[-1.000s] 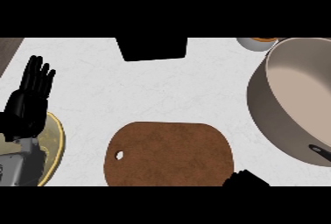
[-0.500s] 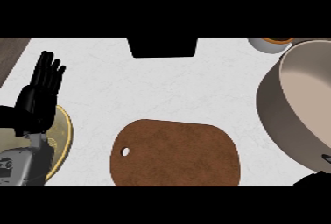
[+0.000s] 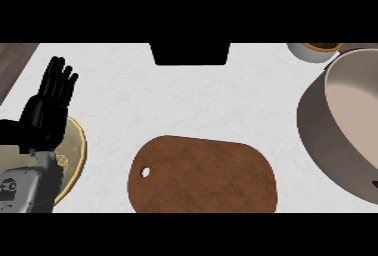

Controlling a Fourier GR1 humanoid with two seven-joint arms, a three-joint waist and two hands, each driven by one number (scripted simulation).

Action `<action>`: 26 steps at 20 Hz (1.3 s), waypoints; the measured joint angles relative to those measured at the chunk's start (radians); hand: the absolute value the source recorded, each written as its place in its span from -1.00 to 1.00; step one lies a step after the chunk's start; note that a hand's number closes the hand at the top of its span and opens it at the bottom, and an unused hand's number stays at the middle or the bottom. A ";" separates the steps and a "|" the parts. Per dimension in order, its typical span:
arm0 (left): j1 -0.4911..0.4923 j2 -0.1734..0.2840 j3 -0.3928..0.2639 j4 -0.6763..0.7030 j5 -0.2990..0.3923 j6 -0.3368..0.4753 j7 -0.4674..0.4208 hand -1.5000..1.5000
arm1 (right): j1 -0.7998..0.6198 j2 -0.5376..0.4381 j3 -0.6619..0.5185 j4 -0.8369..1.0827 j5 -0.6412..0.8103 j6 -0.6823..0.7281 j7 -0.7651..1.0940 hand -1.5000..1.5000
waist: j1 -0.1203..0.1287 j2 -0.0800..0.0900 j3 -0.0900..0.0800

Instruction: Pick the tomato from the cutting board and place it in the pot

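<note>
Head view: pot at right edge of the surface, visible interior bare; brown board at centre, no tomato showing on it or elsewhere. Left hand rests at left, fingers straight and up, over a yellow plate. Since half a second ago the view has shifted, the board sitting further right, and the right hand has gone from frame.

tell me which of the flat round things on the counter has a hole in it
The brown cutting board in the middle has a small hole near its left edge. The yellow plate at the left, partly under the left hand, shows none.
</note>
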 measured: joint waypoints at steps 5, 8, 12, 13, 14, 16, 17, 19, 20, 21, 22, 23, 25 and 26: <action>-0.018 -0.010 -0.002 0.032 -0.003 -0.004 -0.018 0.00 | -0.156 -0.132 -0.120 0.322 -0.126 0.030 -0.135 1.00 | 0.009 0.002 0.000; -0.022 -0.013 -0.005 0.026 -0.009 -0.002 -0.013 0.00 | -0.242 -0.190 -0.133 0.517 -0.126 0.018 -0.228 1.00 | 0.013 0.002 0.000; -0.028 -0.013 0.002 0.042 -0.004 -0.015 -0.022 0.00 | -0.361 -0.243 -0.124 0.761 -0.097 -0.028 -0.335 1.00 | 0.014 0.003 0.000; -0.027 -0.017 0.000 0.044 -0.008 -0.014 -0.026 0.00 | -0.389 -0.244 -0.115 0.813 -0.085 -0.047 -0.354 1.00 | 0.014 0.003 0.000; -0.025 -0.021 -0.001 0.042 -0.011 -0.010 -0.025 0.00 | -0.416 -0.252 -0.110 0.866 -0.077 -0.061 -0.375 1.00 | 0.014 0.002 0.000; -0.017 -0.016 0.002 0.033 -0.008 -0.019 -0.021 0.00 | -0.455 -0.264 -0.087 0.951 -0.034 -0.099 -0.400 1.00 | 0.013 0.000 -0.008; -0.029 -0.016 0.002 0.043 -0.011 -0.018 -0.021 0.00 | -0.487 -0.280 -0.079 1.005 -0.017 -0.105 -0.403 1.00 | 0.014 0.000 -0.009; -0.028 -0.019 -0.006 0.028 -0.014 -0.015 -0.005 0.00 | -0.515 -0.301 -0.053 1.081 0.025 -0.114 -0.412 1.00 | 0.017 -0.002 -0.015; -0.032 -0.016 -0.004 0.025 -0.014 -0.015 0.002 0.00 | -0.526 -0.308 -0.044 1.114 0.033 -0.098 -0.408 1.00 | 0.019 -0.002 -0.018; -0.035 -0.018 -0.005 0.026 -0.014 -0.015 0.003 0.00 | -0.538 -0.311 -0.036 1.141 0.037 -0.080 -0.396 -1.00 | 0.020 -0.003 -0.022; -0.035 -0.017 -0.003 0.027 -0.011 -0.017 0.003 0.00 | -0.544 -0.316 -0.032 1.169 0.037 -0.054 -0.392 -1.00 | 0.022 -0.003 -0.025; -0.035 -0.018 -0.003 0.033 -0.012 -0.018 -0.005 0.00 | -0.551 -0.321 -0.024 1.194 0.038 -0.029 -0.394 -1.00 | 0.022 -0.003 -0.028; -0.044 -0.022 -0.005 0.041 -0.013 -0.016 -0.007 0.00 | -0.570 -0.332 -0.010 1.238 0.038 0.017 -0.410 -1.00 | 0.021 -0.003 -0.032; -0.045 -0.026 -0.007 0.044 -0.016 -0.015 -0.011 0.00 | -0.576 -0.337 0.000 1.258 0.043 0.033 -0.426 -1.00 | 0.021 -0.003 -0.034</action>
